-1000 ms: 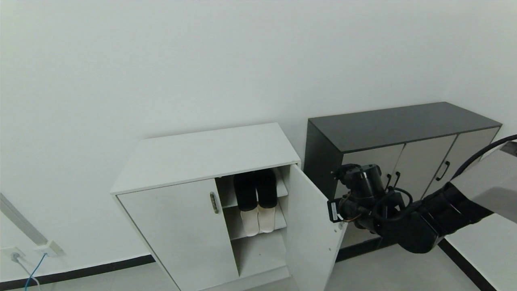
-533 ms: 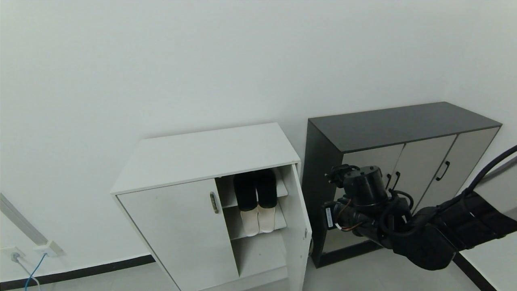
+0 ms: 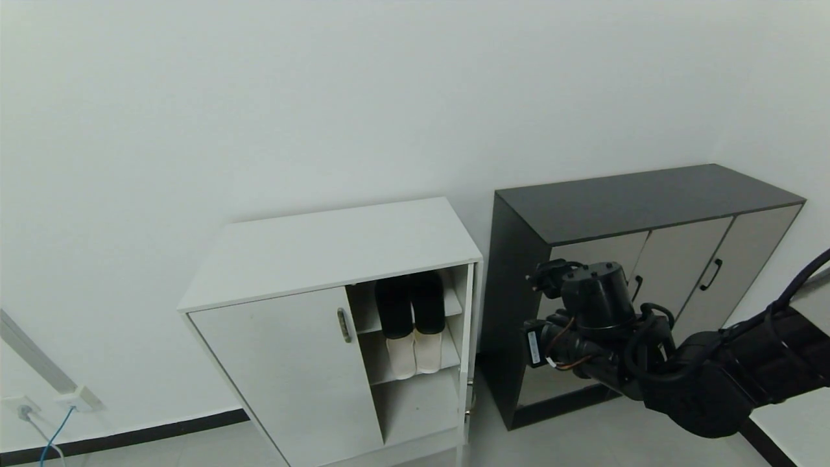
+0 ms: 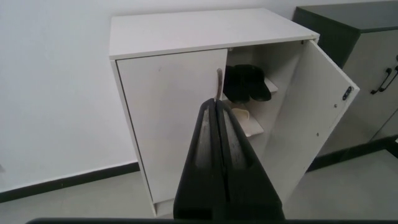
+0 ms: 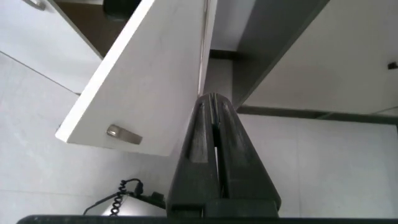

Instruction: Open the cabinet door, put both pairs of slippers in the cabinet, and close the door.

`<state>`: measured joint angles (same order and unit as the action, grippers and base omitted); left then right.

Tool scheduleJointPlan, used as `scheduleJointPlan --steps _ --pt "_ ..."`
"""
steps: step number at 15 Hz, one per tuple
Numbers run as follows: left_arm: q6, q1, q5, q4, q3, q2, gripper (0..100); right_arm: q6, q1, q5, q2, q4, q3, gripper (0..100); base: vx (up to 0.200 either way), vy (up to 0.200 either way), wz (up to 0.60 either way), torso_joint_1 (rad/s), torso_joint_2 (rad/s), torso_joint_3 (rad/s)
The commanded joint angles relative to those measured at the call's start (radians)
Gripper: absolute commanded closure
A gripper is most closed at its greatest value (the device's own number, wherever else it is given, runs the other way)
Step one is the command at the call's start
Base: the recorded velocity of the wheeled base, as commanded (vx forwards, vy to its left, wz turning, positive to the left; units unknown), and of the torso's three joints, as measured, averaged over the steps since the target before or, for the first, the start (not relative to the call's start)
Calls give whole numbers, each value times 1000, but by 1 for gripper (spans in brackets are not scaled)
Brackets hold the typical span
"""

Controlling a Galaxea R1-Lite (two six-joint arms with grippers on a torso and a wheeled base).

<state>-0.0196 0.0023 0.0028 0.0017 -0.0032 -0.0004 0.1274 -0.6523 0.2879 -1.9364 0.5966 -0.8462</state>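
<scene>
Two pairs of slippers on the shelves, one door open

Item 1. White cabinet (image 3: pixel 337 253), against the wall. Its left door (image 3: pixel 285 376) is shut, with a metal handle (image 3: pixel 343 324) at the inner edge. Its right door (image 3: pixel 468 363) stands swung out from the front and shows edge-on in the head view.

Item 2. Black slippers (image 3: pixel 410 303), one pair, side by side on the upper shelf (image 3: pixel 456 303) inside the white cabinet, behind the open half.

Item 3. White slippers (image 3: pixel 414 353), one pair, side by side on the middle shelf (image 3: pixel 452 355), directly beneath the black pair.

Item 4. Right gripper (image 5: pixel 214 102), jaws pressed together and holding nothing. The tips sit close to the outer face of the right door. Contact cannot be told. That door's small metal pull (image 5: pixel 121 132) lies well apart from the tips.

Item 5. Left gripper (image 4: pixel 216 106), jaws closed flat against each other, nothing between them. It is out in front of the white cabinet, apart from it, pointing at the inner edge of the left door.

Item 6. Dark cabinet (image 3: pixel 642 194), just beside the white cabinet on its right-door side, doors shut.

Item 7. Wall socket (image 3: pixel 26 410) with a blue cable, low on the wall, well apart from the white cabinet on its left-door side
</scene>
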Motion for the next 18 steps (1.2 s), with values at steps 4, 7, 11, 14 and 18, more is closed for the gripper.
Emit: scheduleJointPlan --steps 4,7,11,14,18 --pt "0 1 0 0 0 0 100 0 0 -16 -10 20 15 100 0 0 150 -2 -1 2" --pt "0 1 0 0 0 0 100 -37 3 -39 -12 49 44 100 0 0 0 0 0 0" --pt "0 1 0 0 0 0 100 -117 49 -6 -12 54 79 100 0 0 0 0 0 0" --pt "-2 1 0 0 0 0 100 -137 59 -6 -46 52 98 100 0 0 0 0 0 0" --pt "-2 1 0 0 0 0 100 -134 43 -15 -131 91 84 100 0 0 0 0 0 0"
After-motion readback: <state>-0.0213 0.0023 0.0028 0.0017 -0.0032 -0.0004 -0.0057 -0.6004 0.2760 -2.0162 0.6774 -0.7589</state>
